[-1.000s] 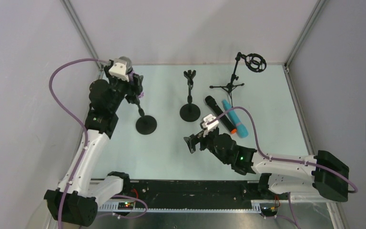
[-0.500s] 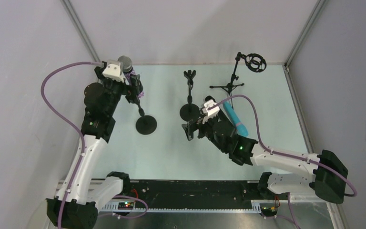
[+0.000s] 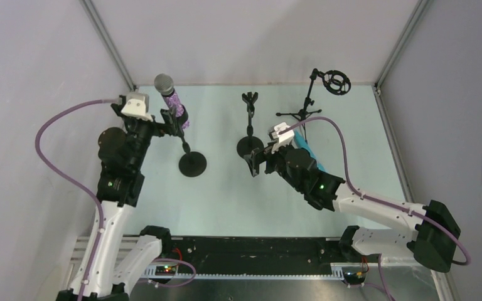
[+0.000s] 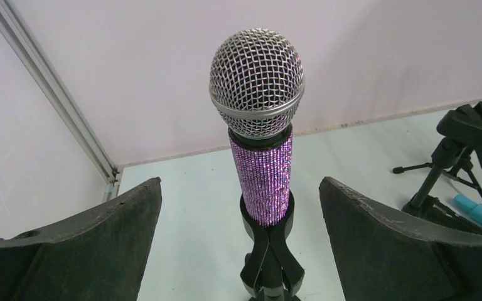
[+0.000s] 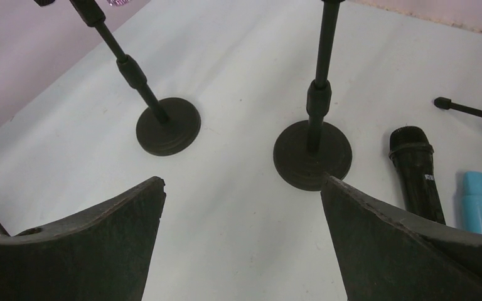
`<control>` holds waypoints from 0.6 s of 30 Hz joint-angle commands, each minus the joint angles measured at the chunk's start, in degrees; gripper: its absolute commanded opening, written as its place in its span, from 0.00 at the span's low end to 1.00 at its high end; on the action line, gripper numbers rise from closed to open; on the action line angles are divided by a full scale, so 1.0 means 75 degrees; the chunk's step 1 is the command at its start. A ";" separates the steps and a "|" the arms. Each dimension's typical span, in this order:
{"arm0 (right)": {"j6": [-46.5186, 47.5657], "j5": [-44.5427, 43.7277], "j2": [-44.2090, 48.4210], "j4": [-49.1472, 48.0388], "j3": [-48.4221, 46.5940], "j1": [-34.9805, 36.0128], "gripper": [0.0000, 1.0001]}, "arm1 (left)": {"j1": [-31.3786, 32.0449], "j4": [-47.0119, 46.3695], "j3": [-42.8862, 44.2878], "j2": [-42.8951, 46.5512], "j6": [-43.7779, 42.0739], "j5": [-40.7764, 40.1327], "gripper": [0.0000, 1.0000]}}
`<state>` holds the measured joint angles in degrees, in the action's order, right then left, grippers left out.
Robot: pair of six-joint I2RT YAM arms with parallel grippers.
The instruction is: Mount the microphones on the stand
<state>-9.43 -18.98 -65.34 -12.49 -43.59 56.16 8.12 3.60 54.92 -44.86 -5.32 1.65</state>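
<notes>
From above, the purple microphone [image 3: 173, 102] stands tilted in the clip [image 3: 178, 120] of the left stand [image 3: 192, 164], at about 11 o'clock on the pale surface [image 3: 226, 194]. Its silver mesh head points toward 11. The left claw [image 3: 171, 122] sits level with the clip, its jaws spread to either side. The middle stand [image 3: 250, 146] is at 12 o'clock with a bare clip, and the tripod stand [image 3: 299, 114] is at 1 o'clock. The right claw [image 3: 257, 158] hangs wide open and holds nothing, just at 6 o'clock of the middle stand's base. The teal microphone [image 3: 309, 150] shows only partly, at 3 o'clock of that claw behind the right arm.

From the left wrist, the purple microphone [image 4: 260, 125] rises straight up the middle, its glittery body seated in the black clip [image 4: 270, 251]. The left claw [image 4: 241, 188] is spread wide, with both fingers [image 4: 100, 244] clear of the body. The tripod stand [image 4: 452, 157] and the teal microphone [image 4: 477, 213] lie at 3 o'clock.

From the right wrist, the right claw [image 5: 241, 188] gapes over bare surface. The left stand's base [image 5: 168, 125] is at 11 o'clock and the middle stand's base [image 5: 312, 153] at 1. The black microphone [image 5: 417, 172] lies flat at 3 o'clock, and the teal microphone [image 5: 479, 204] lies just beside it.
</notes>
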 commanded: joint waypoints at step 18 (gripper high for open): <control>-0.1148 -0.0932 0.1009 0.1187 -0.0574 -0.3320 0.99 | -0.0073 0.1059 -0.0299 0.1960 -0.0353 0.1539 1.00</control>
<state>-13.80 -24.73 -61.49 -5.13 -45.47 38.26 8.08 9.72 53.84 -30.76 -6.68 9.63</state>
